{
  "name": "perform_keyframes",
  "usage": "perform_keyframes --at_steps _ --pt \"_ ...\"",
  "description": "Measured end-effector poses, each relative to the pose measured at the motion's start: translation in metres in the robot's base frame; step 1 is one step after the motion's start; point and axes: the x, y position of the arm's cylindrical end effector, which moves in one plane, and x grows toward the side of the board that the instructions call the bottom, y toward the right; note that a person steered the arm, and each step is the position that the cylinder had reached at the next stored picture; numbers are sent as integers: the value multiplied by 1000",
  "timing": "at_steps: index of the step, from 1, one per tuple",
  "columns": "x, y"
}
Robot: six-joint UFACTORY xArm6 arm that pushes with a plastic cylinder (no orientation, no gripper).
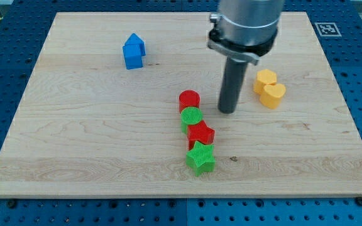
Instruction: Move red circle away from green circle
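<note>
The red circle (189, 100) lies near the board's middle, touching the green circle (191, 117) just below it. A red star (200, 134) and a green star (200, 157) follow below in a touching column. My tip (227, 110) rests on the board to the right of the red and green circles, a short gap away and not touching them. The rod rises to the arm's grey body at the view's top.
A blue triangle and a blue cube lie together at the upper left. A yellow heart-shaped block (269, 88) lies right of my tip. The wooden board (74, 150) sits on a blue perforated table.
</note>
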Motion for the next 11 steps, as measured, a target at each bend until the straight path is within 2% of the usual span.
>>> perform_keyframes --at_steps 1,4,11 --pt "-20 -52" --pt "-17 -164" --pt "-19 -163"
